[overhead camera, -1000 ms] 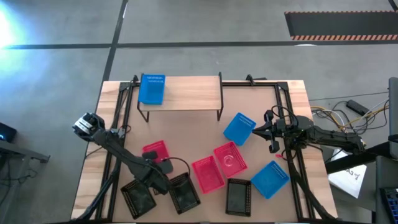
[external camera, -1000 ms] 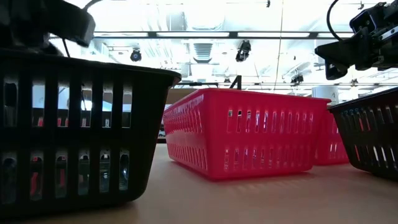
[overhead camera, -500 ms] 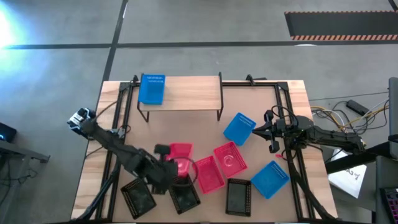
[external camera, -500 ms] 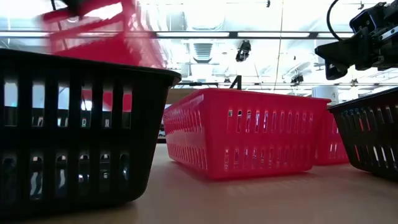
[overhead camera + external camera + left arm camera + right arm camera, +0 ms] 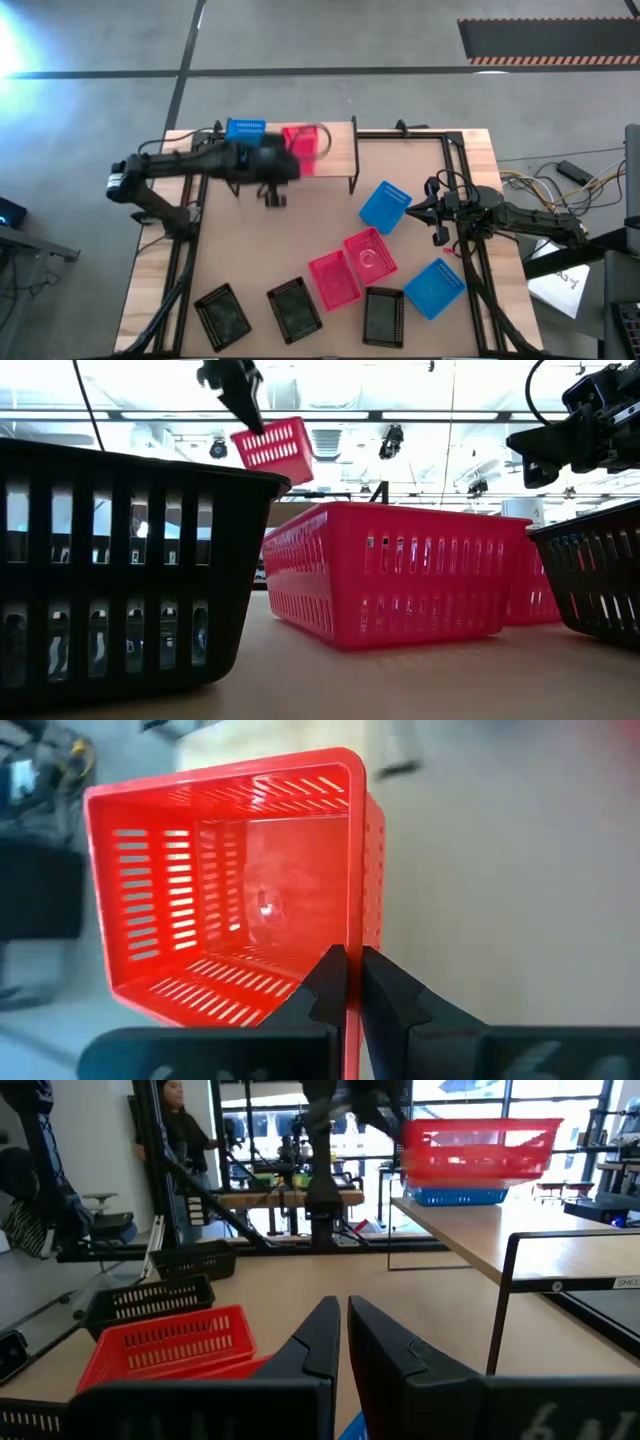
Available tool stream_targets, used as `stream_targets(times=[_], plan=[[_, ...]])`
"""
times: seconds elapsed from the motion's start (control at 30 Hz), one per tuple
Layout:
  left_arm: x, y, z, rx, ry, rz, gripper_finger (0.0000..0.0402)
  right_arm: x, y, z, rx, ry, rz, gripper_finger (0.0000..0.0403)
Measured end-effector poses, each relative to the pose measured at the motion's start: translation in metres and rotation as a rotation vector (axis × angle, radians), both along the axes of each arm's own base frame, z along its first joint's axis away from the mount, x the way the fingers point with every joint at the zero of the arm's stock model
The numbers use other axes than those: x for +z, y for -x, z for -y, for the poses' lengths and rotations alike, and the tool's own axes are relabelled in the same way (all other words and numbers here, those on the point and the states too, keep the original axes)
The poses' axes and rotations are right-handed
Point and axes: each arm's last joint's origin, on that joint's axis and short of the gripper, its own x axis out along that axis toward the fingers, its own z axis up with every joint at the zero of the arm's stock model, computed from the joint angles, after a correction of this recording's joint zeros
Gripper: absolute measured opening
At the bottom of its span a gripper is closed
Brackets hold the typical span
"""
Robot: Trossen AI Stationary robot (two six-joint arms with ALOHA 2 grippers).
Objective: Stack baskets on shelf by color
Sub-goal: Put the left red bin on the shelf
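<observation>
Baskets are sitting scattered across the table (image 5: 470, 150) in your overhead picture, and every one you can look into is empty. The left gripper (image 5: 285, 165) is hanging over the shelf (image 5: 330, 150) at about twelve o'clock on the table, pinching a red basket (image 5: 303, 148) by its wall, just beside the blue basket on the shelf (image 5: 245, 140). Toward three o'clock you are seeing a tilted blue basket (image 5: 385, 207), with the right gripper (image 5: 437, 212) waiting beside it, pincer closed on nothing. Around five o'clock a second red basket (image 5: 370, 253), a third red basket (image 5: 334, 280) and another blue basket (image 5: 435, 288) are lying close together. Along the six o'clock edge three black ones are resting: a left black basket (image 5: 222, 316), a middle black basket (image 5: 295, 310) and a right black basket (image 5: 384, 316).

Looking level across the table, you are getting what the overhead picture hides: the carried basket is riding tilted in the air, well above the others.

Your left wrist camera is looking straight into the held basket, showing a bare solid floor and the two fingers (image 5: 322, 985) clamped on one side wall.

Your right wrist camera is showing its own fingers (image 5: 318, 1342) pressed together, the red basket hovering just over the blue one on the shelf, and a person (image 5: 185, 1130) standing in the room beyond, which no other view is giving you.
</observation>
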Motion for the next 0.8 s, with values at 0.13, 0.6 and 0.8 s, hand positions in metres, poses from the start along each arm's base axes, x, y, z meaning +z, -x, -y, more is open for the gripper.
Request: stream_targets(times=[0.13, 0.6, 0.8], plan=[[-0.006, 0.003, -0.034, 0.057, 0.008, -0.044, 0.0, 0.0, 0.0, 0.0, 0.0, 0.0, 0.0, 0.0018], [-0.019, -0.002, -0.057, 0.101, 0.067, -0.08, 0.0, 0.0, 0.0, 0.0, 0.0, 0.0, 0.0, 0.0018], [-0.02, -0.002, -0.057, 0.102, 0.067, -0.081, 0.0013, 0.0, 0.0, 0.0, 0.0, 0.0, 0.0, 0.0018]])
